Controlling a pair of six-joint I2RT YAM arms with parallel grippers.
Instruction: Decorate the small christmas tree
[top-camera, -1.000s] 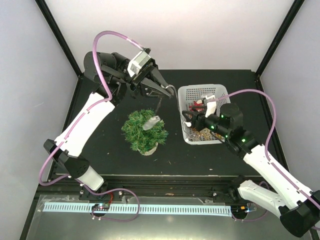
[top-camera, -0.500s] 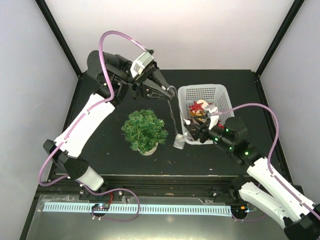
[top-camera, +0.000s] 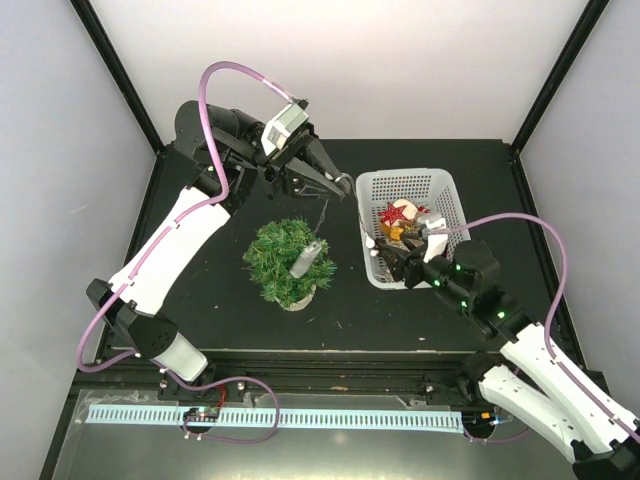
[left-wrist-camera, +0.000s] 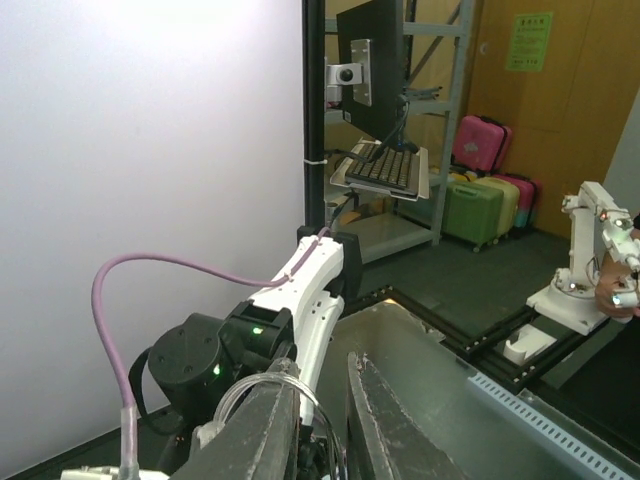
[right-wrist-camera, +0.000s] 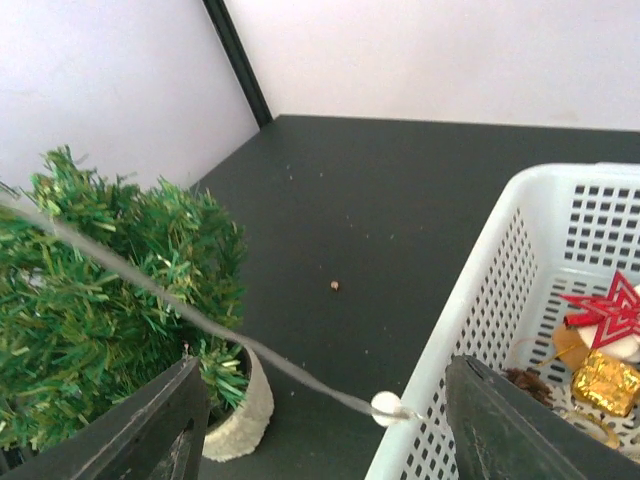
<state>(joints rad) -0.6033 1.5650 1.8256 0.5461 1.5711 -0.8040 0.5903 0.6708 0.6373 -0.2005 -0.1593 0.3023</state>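
Black table (top-camera: 220, 310) inside a white-walled, black-framed enclosure, seen from above. At left rear, the left gripper (top-camera: 338, 186) is raised above the table, its jaws set nearly together and pinching a thin cord (top-camera: 322, 215). From the cord hangs a silvery ornament (top-camera: 308, 258), tilted, hanging free in the air above the tree (top-camera: 272, 258). The tree stands upright on its pale round base (top-camera: 297, 299) near the table's centre, left of the basket (top-camera: 405, 174) and apart from it. The white mesh basket holds a red star (top-camera: 396, 212) and a gold piece (right-wrist-camera: 604, 381), among other items too small to tell. At right, the right gripper (top-camera: 390, 256) is at the basket's near left corner, jaws part open with a white bead between them. In the right wrist view a blurred grey strand (right-wrist-camera: 150, 290) runs past the tree down to that white bead (right-wrist-camera: 385, 403), in front of the basket wall.
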